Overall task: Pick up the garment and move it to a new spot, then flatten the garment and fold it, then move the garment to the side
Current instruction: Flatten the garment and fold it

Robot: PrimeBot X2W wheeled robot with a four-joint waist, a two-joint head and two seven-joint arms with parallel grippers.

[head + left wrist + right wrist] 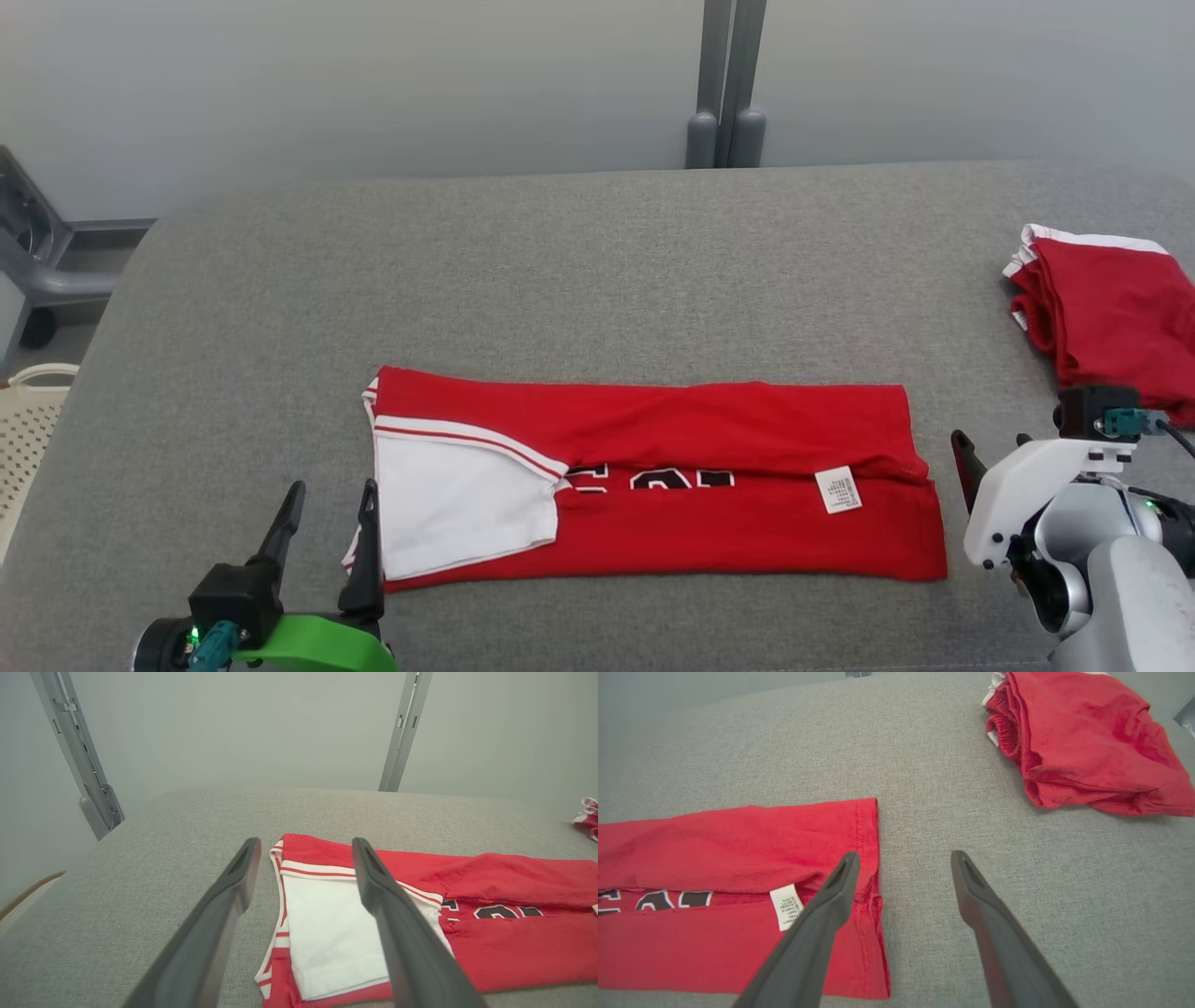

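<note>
The garment (672,439), a red jersey with black lettering, lies folded into a long strip across the grey fabric table (597,261). Its white sleeve (448,504) is at the left end and a white label (837,489) near the right end. My left gripper (334,487) stands open just off the left end; in the left wrist view its fingers (306,844) straddle the sleeve edge of the garment (514,942). My right gripper (991,441) is open beside the right end; in the right wrist view (905,856) its left finger hangs over the hem of the garment (714,844).
A second red garment (1111,308) lies bunched at the table's right edge, also seen as a red heap (1087,742). A white basket (28,420) and a grey frame (37,261) stand off the left side. A grey post (728,84) rises behind the table.
</note>
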